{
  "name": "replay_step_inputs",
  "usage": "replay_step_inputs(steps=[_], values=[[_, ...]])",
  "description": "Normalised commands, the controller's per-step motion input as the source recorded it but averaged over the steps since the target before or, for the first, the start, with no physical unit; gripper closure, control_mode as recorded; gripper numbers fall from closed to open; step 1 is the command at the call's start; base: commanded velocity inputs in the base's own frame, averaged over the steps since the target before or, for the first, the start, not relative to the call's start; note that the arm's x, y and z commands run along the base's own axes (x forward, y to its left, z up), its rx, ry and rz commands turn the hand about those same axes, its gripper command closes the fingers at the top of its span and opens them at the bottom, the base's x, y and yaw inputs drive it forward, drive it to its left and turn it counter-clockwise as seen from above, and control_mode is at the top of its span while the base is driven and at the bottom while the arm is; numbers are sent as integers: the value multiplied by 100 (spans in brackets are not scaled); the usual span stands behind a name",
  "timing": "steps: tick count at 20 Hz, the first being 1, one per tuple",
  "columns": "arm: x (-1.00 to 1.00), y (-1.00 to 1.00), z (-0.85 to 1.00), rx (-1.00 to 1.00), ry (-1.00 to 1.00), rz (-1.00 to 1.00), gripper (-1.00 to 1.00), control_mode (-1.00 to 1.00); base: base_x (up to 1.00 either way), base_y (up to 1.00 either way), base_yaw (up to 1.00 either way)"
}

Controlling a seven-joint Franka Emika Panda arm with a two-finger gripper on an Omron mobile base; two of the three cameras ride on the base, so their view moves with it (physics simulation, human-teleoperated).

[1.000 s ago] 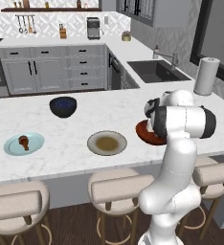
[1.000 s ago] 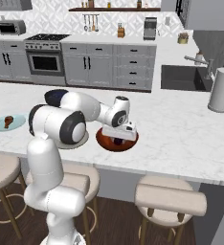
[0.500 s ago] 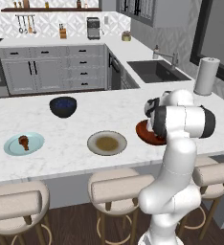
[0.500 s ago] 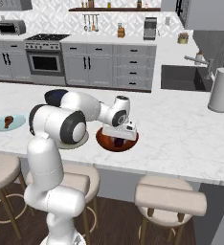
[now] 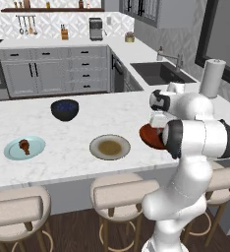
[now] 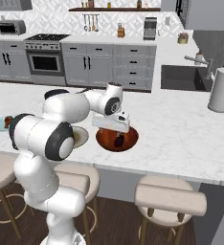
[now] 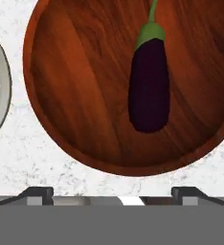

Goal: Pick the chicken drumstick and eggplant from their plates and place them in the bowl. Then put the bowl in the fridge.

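We see the gripper (image 6: 117, 130) hanging just above the bowl (image 6: 127, 141), its fingers spread wide, with the eggplant (image 7: 149, 83) lying loose inside and open bowl floor around it. To our right of the bowl the counter (image 6: 181, 134) runs bare up to the paper towel roll (image 6: 222, 90) by the sink (image 6: 181, 77). On the other side the beige plate (image 5: 109, 147) sits just beside the bowl; farther along stand the dark bowl (image 5: 65, 109) and the blue plate (image 5: 24, 147) with the drumstick (image 5: 24, 145), well apart, with bare counter between them.
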Motion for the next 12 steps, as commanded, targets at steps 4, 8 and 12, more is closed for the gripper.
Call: replay_step_inputs(steps=[4, 8, 12], values=[[-75, 92, 83, 0, 3, -2, -100, -100, 0, 0, 0], [-57, 21, 36, 5, 6, 0, -100, -100, 0, 0, 0], [-47, 52, 1, -2, 1, 0, -100, -100, 0, 0, 0]])
